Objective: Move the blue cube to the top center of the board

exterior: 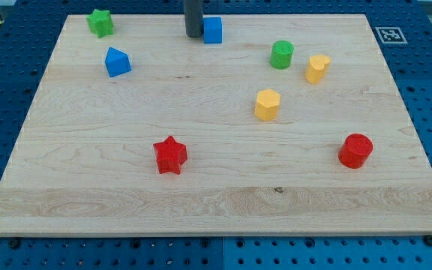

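The blue cube [213,30] sits near the board's top edge, about at its centre. My tip [193,34] stands right at the cube's left side, touching it or nearly so. The dark rod rises from there out of the view's top.
A green star [100,22] lies at the top left, with a blue triangular block [117,61] below it. A green cylinder [281,55], a yellow block [317,68] and a yellow hexagon [268,104] lie right of centre. A red star [171,155] and a red cylinder [355,151] lie lower down on the wooden board [216,210].
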Robot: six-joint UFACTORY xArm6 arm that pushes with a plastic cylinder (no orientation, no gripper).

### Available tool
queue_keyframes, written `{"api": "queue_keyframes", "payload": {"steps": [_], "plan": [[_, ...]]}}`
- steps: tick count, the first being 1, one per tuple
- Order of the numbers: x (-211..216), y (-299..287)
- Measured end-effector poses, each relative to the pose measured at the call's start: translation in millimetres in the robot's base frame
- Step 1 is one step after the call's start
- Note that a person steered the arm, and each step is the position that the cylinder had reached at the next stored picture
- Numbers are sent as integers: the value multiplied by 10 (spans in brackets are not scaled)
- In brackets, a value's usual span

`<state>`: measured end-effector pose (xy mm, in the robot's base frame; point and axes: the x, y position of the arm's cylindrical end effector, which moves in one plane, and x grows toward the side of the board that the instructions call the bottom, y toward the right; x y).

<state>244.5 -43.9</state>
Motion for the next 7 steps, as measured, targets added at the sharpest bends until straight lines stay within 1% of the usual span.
{"api": "queue_keyframes", "payload": {"steps": [2,3,4,5,7], "plan": [[399,-50],[49,196],[-31,204],[134,112],[151,95]]}}
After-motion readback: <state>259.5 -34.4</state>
